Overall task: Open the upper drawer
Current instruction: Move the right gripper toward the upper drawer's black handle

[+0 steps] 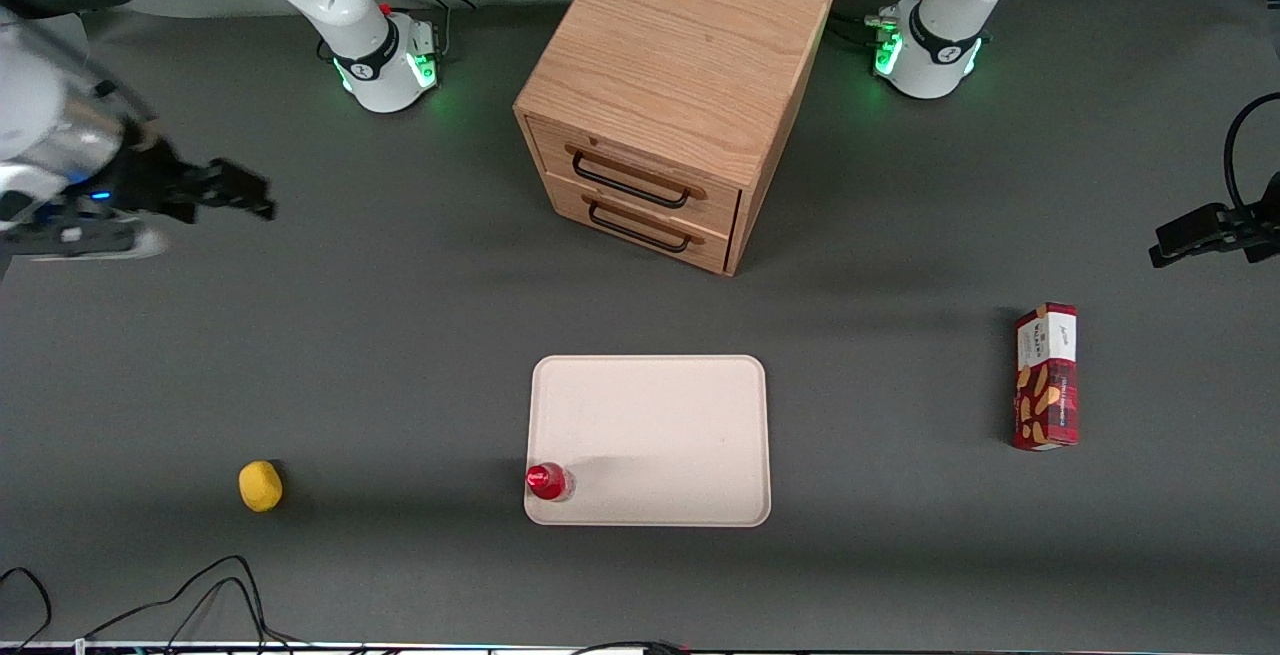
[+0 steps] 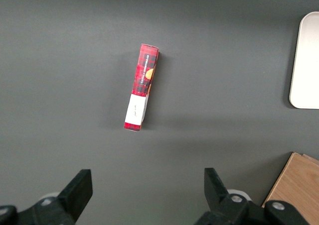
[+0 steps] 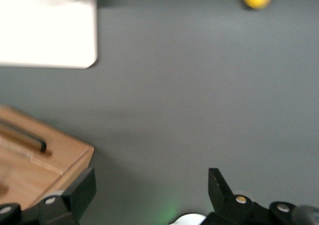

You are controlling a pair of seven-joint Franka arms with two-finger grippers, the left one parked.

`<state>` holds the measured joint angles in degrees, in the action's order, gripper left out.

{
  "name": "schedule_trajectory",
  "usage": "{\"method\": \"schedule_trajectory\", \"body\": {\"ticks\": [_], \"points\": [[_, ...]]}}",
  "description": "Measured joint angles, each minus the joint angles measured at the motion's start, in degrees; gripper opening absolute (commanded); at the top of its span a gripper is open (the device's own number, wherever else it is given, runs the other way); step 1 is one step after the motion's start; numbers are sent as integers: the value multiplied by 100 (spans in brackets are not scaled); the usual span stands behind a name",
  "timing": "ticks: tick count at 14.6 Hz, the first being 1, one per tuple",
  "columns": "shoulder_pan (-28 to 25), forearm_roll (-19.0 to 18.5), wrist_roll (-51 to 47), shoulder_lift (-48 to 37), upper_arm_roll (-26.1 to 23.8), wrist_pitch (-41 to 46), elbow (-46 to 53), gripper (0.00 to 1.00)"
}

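Note:
The wooden cabinet [image 1: 680, 65] stands at the middle of the table, far from the front camera. Its upper drawer [image 1: 640, 157] is closed, with a thin black bar handle [image 1: 630, 181]; the matching lower drawer [image 1: 640, 223] beneath it is closed too. My right gripper [image 1: 258, 197] hangs above the table toward the working arm's end, well apart from the cabinet and touching nothing. Its fingers [image 3: 82, 190] are open and empty. The right wrist view shows the gripper [image 3: 152, 192] over bare table, beside a cabinet corner [image 3: 45, 160] with one black handle [image 3: 25, 138].
A white tray [image 1: 650, 440] lies nearer the front camera than the cabinet, with a red-capped bottle [image 1: 548, 481] on its corner. A yellow round object [image 1: 260, 486] lies toward the working arm's end. A red snack box [image 1: 1046, 376] lies toward the parked arm's end.

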<state>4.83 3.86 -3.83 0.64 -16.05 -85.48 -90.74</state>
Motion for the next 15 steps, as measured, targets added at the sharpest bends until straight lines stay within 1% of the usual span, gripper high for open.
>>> {"method": "schedule_trajectory", "body": {"ticks": [2,5,7,8,10,15], "points": [[-542,63,593,24,-51,-134,3,100],[-1242,206,917,209,-152,-362,107,100],[-1539,181,929,419,-536,-678,209,100],[-1605,139,929,525,-776,-835,230,100],[-1661,102,959,713,-1038,-1103,236,100],[-1702,101,1478,1041,-1227,-1526,304,100]]}}
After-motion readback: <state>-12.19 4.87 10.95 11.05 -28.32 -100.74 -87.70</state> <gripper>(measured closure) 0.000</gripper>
